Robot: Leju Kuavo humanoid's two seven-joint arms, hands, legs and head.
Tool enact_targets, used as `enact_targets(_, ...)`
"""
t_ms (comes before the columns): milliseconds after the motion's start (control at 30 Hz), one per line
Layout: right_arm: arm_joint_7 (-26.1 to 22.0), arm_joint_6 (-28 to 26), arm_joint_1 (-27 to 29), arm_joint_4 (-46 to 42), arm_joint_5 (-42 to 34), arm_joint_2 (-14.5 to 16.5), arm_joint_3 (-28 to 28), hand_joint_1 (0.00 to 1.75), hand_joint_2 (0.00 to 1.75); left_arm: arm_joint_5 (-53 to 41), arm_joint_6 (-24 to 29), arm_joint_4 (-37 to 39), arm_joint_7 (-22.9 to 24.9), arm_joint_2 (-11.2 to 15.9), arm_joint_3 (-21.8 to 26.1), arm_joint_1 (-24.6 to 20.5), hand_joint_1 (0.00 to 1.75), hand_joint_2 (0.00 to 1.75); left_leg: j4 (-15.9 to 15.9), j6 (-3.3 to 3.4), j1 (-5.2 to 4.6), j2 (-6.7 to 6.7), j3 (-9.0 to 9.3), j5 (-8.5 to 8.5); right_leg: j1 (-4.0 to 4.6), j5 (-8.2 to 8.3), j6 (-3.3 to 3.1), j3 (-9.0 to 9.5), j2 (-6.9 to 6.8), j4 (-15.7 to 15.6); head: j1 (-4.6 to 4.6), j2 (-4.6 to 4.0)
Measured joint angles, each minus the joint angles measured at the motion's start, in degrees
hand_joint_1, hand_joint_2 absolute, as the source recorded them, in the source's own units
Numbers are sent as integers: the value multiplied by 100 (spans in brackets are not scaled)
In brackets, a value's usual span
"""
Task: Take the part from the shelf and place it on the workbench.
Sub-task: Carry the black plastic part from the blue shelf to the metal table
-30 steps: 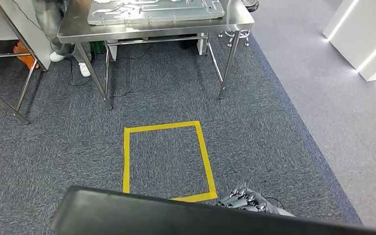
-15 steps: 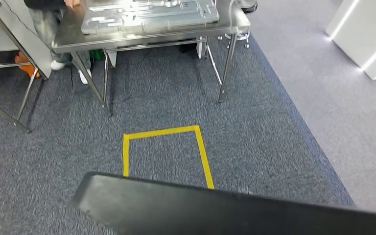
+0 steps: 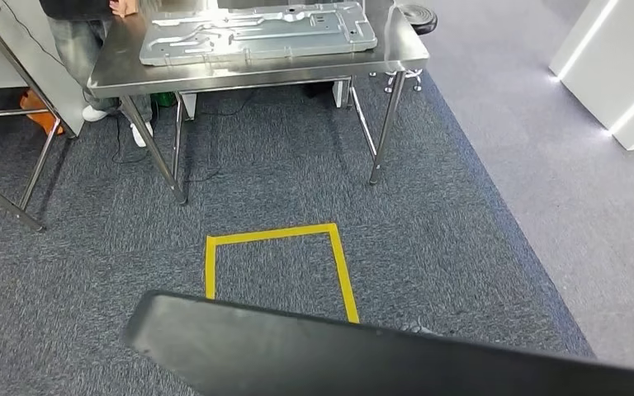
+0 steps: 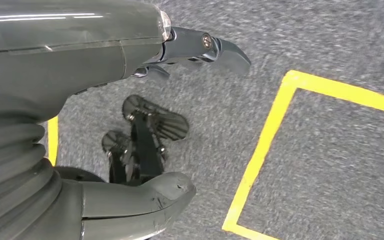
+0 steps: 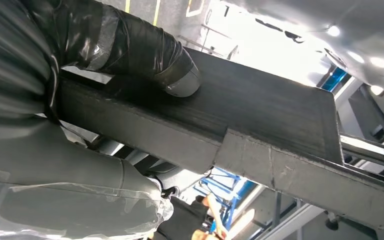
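A long flat black part spans the bottom of the head view, hiding the arms beneath it. In the right wrist view my right hand grips this part, with the thumb pressed on its flat face. The steel workbench stands ahead at the top of the head view, and a grey metal panel lies on it. My left hand hangs over the carpet with its fingers apart and holds nothing.
A yellow tape square marks the carpet between me and the workbench, and it also appears in the left wrist view. A person stands behind the bench's left end. Another steel frame stands at the left, white cabinets at the right.
The camera has moved: the workbench and tape square sit lower in the picture. The black part covers more of the bottom, and the right hand's fingers seen under it 1 s ago are hidden.
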Motion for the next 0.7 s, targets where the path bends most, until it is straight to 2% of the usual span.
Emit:
enact_targets(67,0,-9,19,-1,1,2,-8,175,175,-10,0,0,0,-1,5,0,0,175,-3,-4,4,-2,51,-59,-36,-296,40,-492,-1,686,-1,0)
enact_targets(100,0,-13,33,-1,3,3,-11,175,175,-13,0,0,0,-1,8,4,0,175,-2,-17,8,-4,85,-97,-57,-331,66,-678,-2,865,-2,0)
enact_targets(133,0,-16,43,-1,9,3,-16,175,175,-16,0,0,0,-2,10,8,0,175,-1,-35,17,-8,134,-140,-77,-247,100,-759,-5,838,-2,-1)
enact_targets(167,0,-24,49,-1,28,3,-23,175,175,-23,0,0,0,-4,14,11,0,175,-1,-62,29,-21,201,-189,-94,-41,134,-731,-6,603,-2,-1)
enact_targets(233,1,-55,56,2,93,-2,-44,175,175,-46,0,0,-2,-7,28,3,0,175,0,-133,50,-61,340,-300,-119,508,158,-514,43,-155,-1,-2)
enact_targets(300,7,-84,67,11,150,-10,-72,175,175,-66,0,-1,-7,-6,47,-27,0,175,-28,-220,56,-108,423,-396,-102,703,79,-362,101,-601,-1,-1)
enact_targets(400,14,-89,68,16,162,-17,-115,175,175,-72,0,-2,-18,-6,74,-45,0,175,8,-327,53,-141,511,-411,-80,681,-107,-236,64,-694,-5,0)
enact_targets(433,11,-89,64,15,159,-19,-124,175,175,-73,0,-2,-23,-6,81,-45,0,175,141,-346,56,-132,486,-432,-81,671,-163,-177,31,-715,-5,-1)
enact_targets(467,7,-88,61,15,155,-20,-131,175,175,-73,0,-2,-27,-6,87,-49,0,175,365,-358,63,-117,380,-520,-77,645,-208,-117,-6,-728,-6,-1)
enact_targets(500,5,-88,60,15,153,-21,-135,175,175,-74,-1,-2,-30,-5,90,-55,0,175,699,-365,68,-98,186,-660,-69,609,-242,-71,-46,-741,-7,-2)
enact_targets(567,4,-88,56,16,150,-21,-137,175,175,-74,-2,-2,-34,-5,95,-55,0,175,1457,-381,66,-86,-329,-984,-40,525,-279,0,-118,-742,-9,-1)
enact_targets(600,4,-88,57,16,151,-22,-137,175,175,-74,-2,-2,-34,-5,97,-41,0,175,1679,-382,63,-83,-535,-1047,-22,479,-288,45,-152,-743,-9,-1)
enact_targets(633,4,-88,58,17,151,-22,-137,175,175,-74,-1,-2,-34,-5,99,-23,0,175,1707,-371,59,-78,-650,-985,-3,430,-292,99,-186,-742,-10,0)
enact_targets(667,4,-88,58,17,150,-23,-137,175,175,-74,-1,-2,-34,-5,100,-5,0,175,1517,-346,49,-64,-660,-786,15,378,-294,168,-226,-743,-10,0)
enact_targets(700,4,-88,57,17,150,-24,-137,175,175,-74,0,-2,-34,-5,101,8,0,175,1158,-299,28,-19,-584,-495,31,324,-291,245,-272,-748,-10,-1)
